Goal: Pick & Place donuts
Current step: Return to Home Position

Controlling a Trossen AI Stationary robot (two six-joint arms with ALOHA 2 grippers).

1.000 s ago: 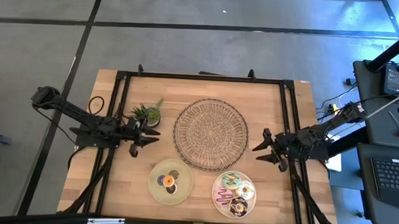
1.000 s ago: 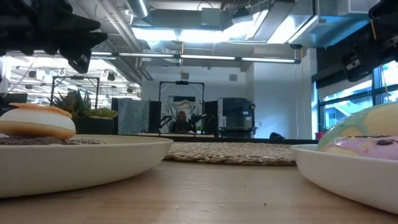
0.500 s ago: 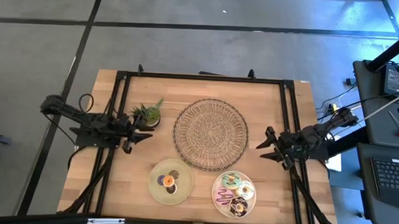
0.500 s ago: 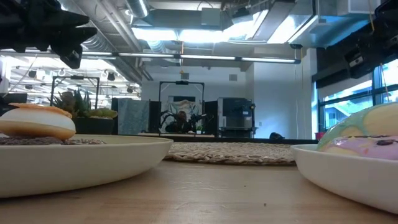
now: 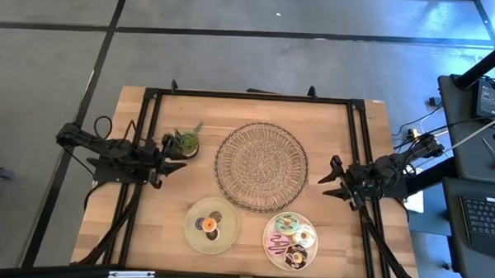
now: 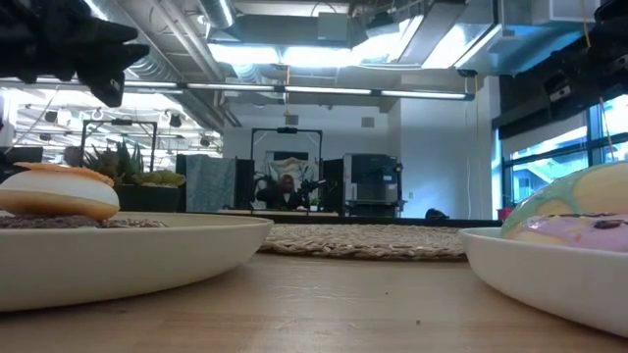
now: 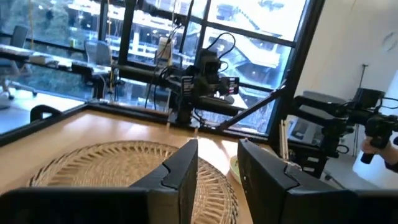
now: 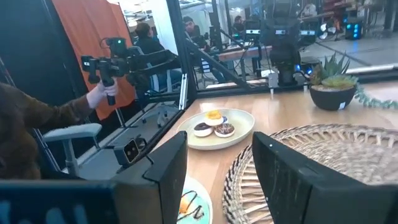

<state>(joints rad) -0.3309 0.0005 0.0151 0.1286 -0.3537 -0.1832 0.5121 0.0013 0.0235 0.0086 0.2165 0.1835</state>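
On plates (image 6: pixel 147 250) — donuts (image 6: pixel 579 211), edge-cropped.

No text, label, brand, number or sign can be read in any view; whatever lettering may be carried by the equipment beyond the desk (image 5: pixel 207 113) is too small or blurred to be made out.
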